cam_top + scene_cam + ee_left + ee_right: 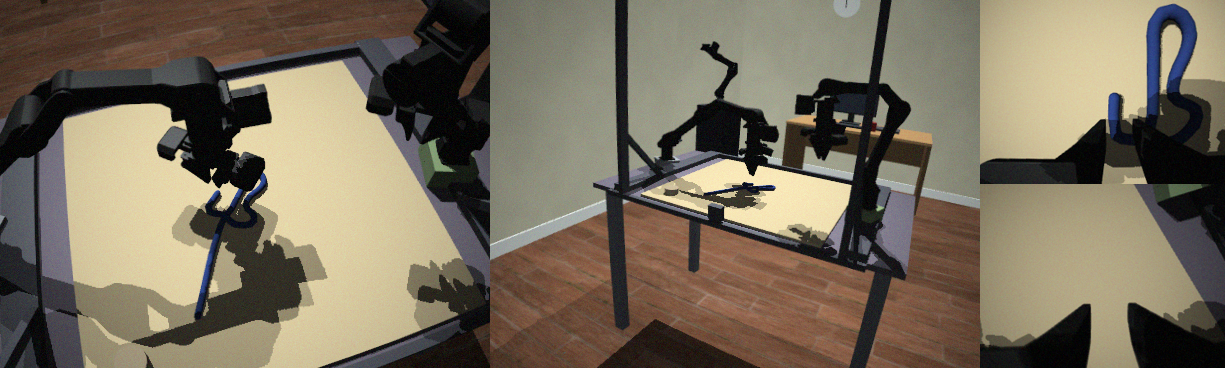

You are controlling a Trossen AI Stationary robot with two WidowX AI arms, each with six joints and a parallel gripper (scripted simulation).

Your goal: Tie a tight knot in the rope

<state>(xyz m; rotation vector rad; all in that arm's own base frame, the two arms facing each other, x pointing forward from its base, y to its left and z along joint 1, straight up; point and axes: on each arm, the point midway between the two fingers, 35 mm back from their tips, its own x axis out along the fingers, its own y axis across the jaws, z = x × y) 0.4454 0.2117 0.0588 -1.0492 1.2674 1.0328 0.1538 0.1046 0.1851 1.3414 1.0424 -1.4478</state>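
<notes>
Lying around the middle of the top view, the smooth blue rope (207, 270) (724, 190) (1153, 66) has a straight tail toward the lower edge, a crossing, a narrow bend and a short hooked end; no tight knot shows. It rests on a cream mat (310, 165) (790, 200) (1042, 62) (1062, 246) over a purplish counter (51, 175) (902, 220) (1181, 250), under patchy shadows. The left jaws (214, 183) (752, 174) hang near the rope's hooked end, slightly spread with nothing pinched. The right jaws (416, 140) (822, 158), equally parted and without anything between them, are well apart from it. Reddish-brown planks (150, 25) (800, 310) and greenish-grey walls (550, 100) surround the counter; a wooden desk (915, 137) with a monitor (845, 103) sits right of centre in the exterior view.
</notes>
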